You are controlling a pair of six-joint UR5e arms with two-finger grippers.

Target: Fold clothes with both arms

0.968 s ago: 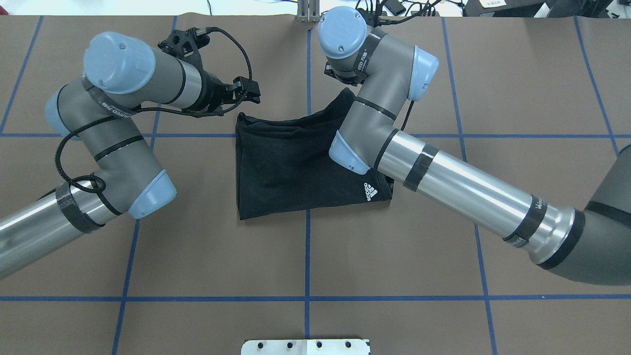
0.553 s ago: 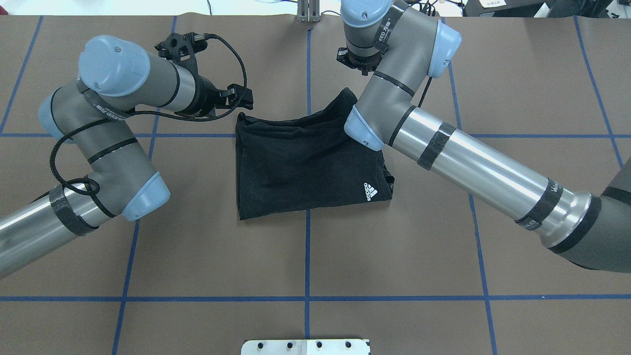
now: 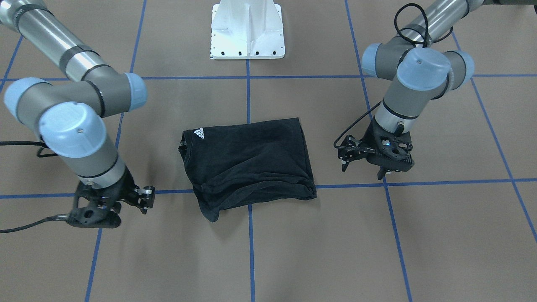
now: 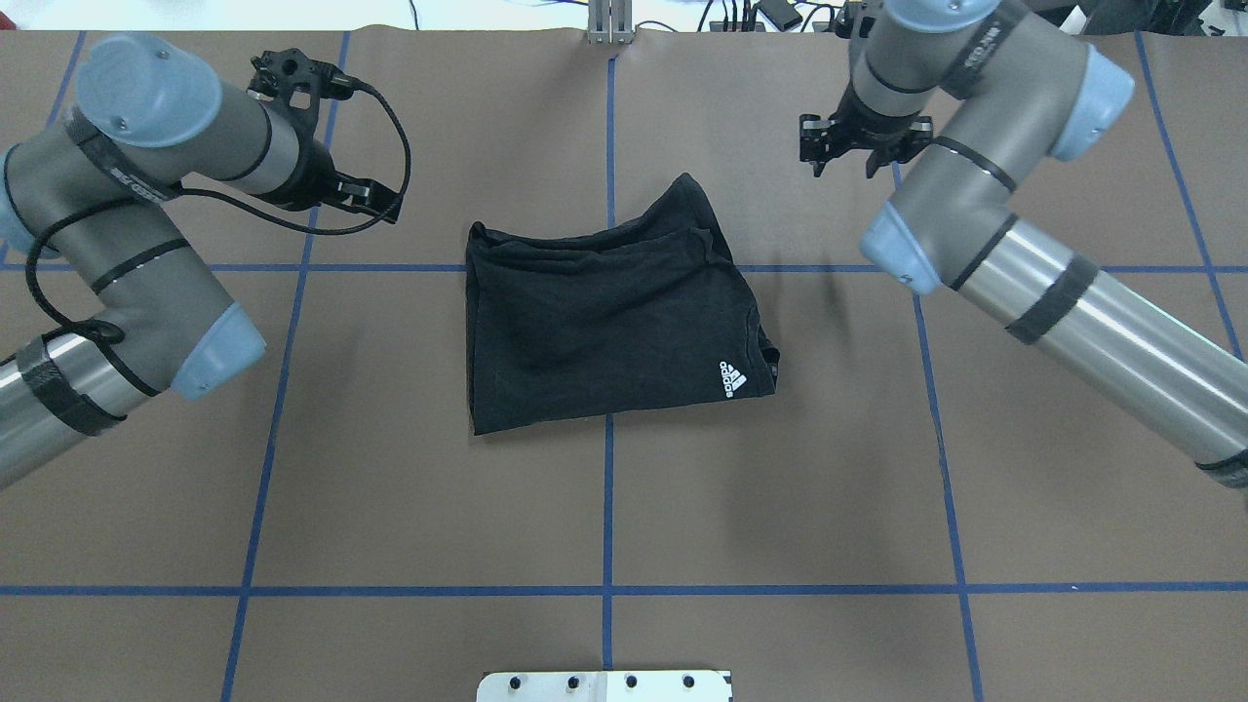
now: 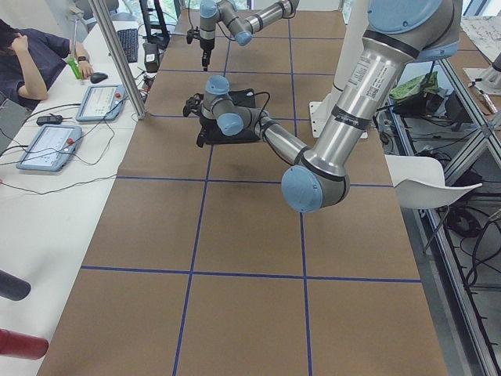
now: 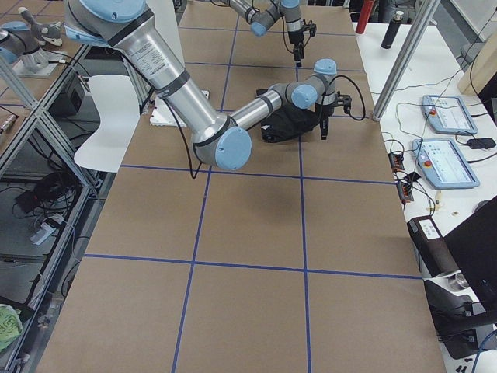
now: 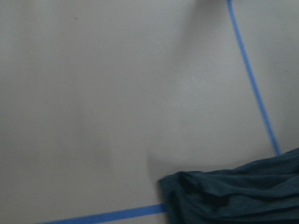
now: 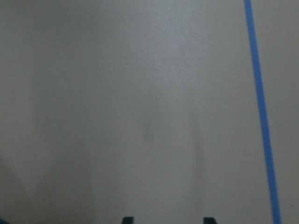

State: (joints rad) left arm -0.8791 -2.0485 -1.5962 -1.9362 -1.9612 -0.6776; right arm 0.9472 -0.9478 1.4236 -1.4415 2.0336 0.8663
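Folded black T-shirt (image 4: 604, 322) lies lengthwise left-to-right, logo (image 4: 733, 378) near-right, open table (image 4: 780, 487) around it; left gripper (image 4: 385, 203) and right gripper (image 4: 844, 164) parted, empty, well apart

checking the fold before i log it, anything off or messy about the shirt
The T-shirt is folded untidily: its far edge is bunched in wrinkled layers, and one corner pokes out beyond it on the robot's right. The collar edge by the white logo is rumpled. Nothing looks damaged.
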